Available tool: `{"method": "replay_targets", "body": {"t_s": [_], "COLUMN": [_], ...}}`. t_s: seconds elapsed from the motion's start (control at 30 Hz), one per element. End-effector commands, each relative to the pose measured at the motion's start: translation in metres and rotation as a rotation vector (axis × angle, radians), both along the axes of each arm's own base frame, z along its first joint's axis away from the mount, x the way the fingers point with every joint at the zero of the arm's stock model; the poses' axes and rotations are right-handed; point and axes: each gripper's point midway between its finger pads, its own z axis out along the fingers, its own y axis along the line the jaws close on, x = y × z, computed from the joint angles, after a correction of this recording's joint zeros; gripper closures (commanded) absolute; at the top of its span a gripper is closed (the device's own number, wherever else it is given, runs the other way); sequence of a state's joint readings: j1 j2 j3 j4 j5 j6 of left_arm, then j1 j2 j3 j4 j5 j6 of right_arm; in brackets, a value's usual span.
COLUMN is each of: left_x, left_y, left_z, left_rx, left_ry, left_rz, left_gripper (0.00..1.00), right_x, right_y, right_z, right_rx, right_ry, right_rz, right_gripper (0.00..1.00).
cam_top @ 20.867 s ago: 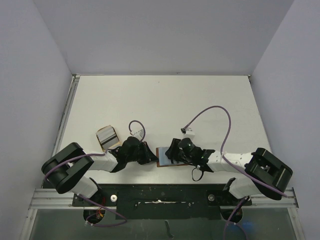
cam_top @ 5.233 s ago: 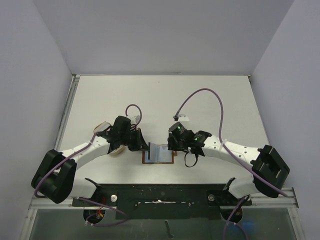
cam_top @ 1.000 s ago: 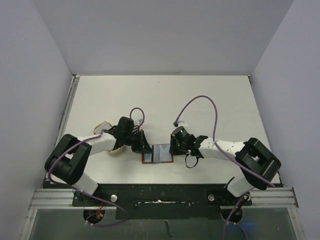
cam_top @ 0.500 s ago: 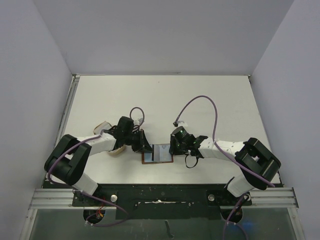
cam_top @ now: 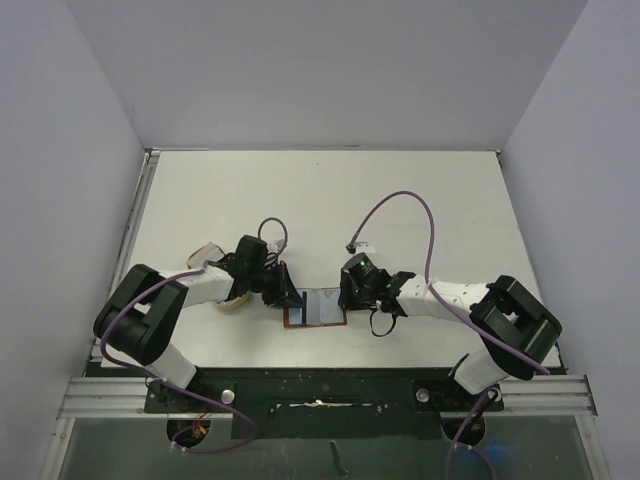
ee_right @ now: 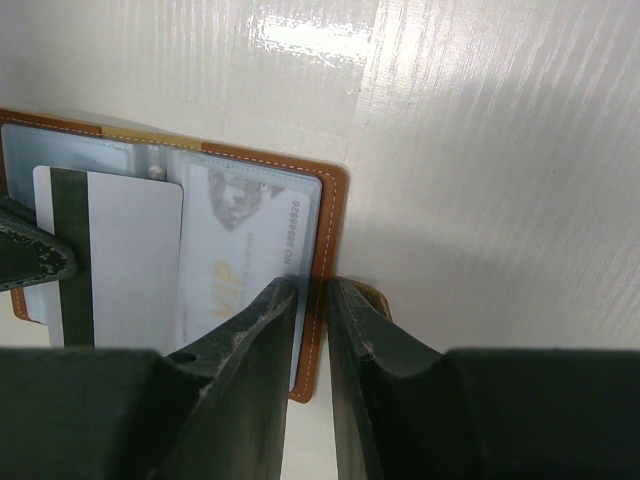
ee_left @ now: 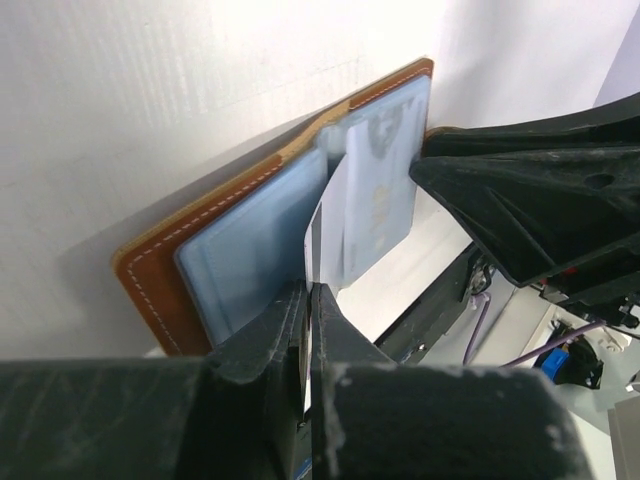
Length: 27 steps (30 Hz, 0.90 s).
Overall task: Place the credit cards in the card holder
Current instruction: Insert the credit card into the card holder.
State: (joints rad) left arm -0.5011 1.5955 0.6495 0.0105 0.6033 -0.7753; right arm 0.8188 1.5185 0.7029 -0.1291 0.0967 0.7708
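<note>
**A:** Card holder (cam_top: pixel 315 307), where is it?

**B:** Lying open on the tabletop (cam_top: pixel 330 200), at the near edge, between my two arms. My right gripper (ee_right: pixel 312 290) has its jaws slightly parted, tips down on the holder's right edge. I judge they are pinning it flat.

**A:** And the left?

**B:** My left gripper (ee_left: pixel 308 295) has its jaws clenched on a striped credit card (ee_right: pixel 120 260), held over the holder's left half. I cannot tell if its edge is in the pocket.

**A:** Progress?

**B:** A printed card (ee_right: pixel 245 260) sits inside the right pocket. So one in, one partway, I reckon. My left arm hides most of the tan dish (cam_top: pixel 230 302), so I cannot see whether cards are left there.
</note>
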Motion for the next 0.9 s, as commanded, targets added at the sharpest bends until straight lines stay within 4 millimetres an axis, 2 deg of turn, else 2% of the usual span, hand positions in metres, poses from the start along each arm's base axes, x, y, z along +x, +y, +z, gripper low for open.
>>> {"method": "replay_targets", "body": {"t_s": [0.0, 0.27, 0.57, 0.87], "left_x": [0.005, 0.008, 0.007, 0.012], "left_y": [-0.003, -0.006, -0.018, -0.012], "left_z": [-0.007, -0.008, 0.002, -0.005], "left_rx": [-0.001, -0.007, -0.044, -0.003], "left_ry": [-0.025, -0.039, -0.04, -0.061], "left_rz": [0.008, 0.01, 0.019, 0.057], "left_gripper": [1.0, 1.0, 1.0, 1.0], "right_x": [-0.008, -0.01, -0.014, -0.017], "right_y": [-0.004, -0.001, 0.001, 0.001], "right_z": [-0.014, -0.015, -0.016, -0.019], "right_rx": [-0.037, -0.033, -0.034, -0.026], "right_ry": [0.028, 0.033, 0.035, 0.054], "right_rz": [0.004, 0.006, 0.011, -0.009], "right_gripper": [0.79, 0.79, 0.79, 0.79]}}
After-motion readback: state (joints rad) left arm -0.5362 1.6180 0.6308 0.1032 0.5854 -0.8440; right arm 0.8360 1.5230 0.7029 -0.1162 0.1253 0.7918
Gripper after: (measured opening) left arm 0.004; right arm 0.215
